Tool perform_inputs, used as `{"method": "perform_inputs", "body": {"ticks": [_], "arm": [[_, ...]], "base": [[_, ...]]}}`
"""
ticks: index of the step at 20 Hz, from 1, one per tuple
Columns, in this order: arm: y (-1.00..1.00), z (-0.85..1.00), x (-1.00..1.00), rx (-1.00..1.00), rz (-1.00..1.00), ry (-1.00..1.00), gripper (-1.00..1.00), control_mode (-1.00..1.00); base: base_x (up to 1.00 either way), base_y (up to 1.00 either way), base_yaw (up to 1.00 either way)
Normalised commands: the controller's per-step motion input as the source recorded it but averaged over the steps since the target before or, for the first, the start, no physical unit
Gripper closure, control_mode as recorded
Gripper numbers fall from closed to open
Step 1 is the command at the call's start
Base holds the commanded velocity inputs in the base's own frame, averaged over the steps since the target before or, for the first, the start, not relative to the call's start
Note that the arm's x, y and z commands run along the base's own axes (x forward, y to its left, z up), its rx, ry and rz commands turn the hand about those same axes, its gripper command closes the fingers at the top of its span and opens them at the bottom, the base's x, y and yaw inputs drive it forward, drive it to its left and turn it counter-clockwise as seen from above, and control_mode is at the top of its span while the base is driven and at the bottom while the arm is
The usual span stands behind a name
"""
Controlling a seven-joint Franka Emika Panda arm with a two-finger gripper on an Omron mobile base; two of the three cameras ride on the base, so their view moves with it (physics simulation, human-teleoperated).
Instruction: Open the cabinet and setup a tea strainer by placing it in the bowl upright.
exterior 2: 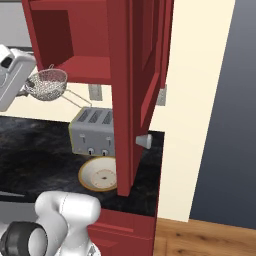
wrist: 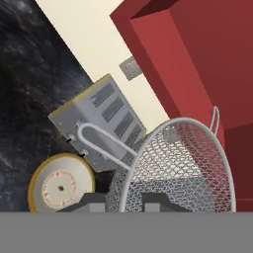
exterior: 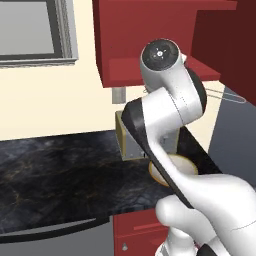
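The white arm (exterior: 170, 107) rises from the base, elbow folded, its forearm reaching up and forward; the hand is raised in mid-air. The gripper (wrist: 131, 201) is clamped on the tea strainer (wrist: 178, 163); its dark fingertips (wrist: 155, 201) pinch the rim.

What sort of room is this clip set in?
A rendered home kitchen, it seems: a four-slot toaster on a dark marbled counter, an open red wall cabinet above, and a cream bowl.
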Motion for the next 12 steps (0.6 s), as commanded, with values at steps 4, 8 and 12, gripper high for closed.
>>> {"method": "perform_inputs", "body": {"ticks": [4,8,12], "arm": [[-0.4,-0.59,-0.93,0.02,-0.01,-0.03,1.0,-1.0],[-0.25,-0.65,-0.45,0.0,0.0,0.0,1.0,-1.0],[-0.37,-0.69,-0.28,0.0,0.0,0.0,1.0,-1.0]], "base": [[0.0,0.0,0.0],[0.0,0.0,0.0],[0.0,0.0,0.0]]}}
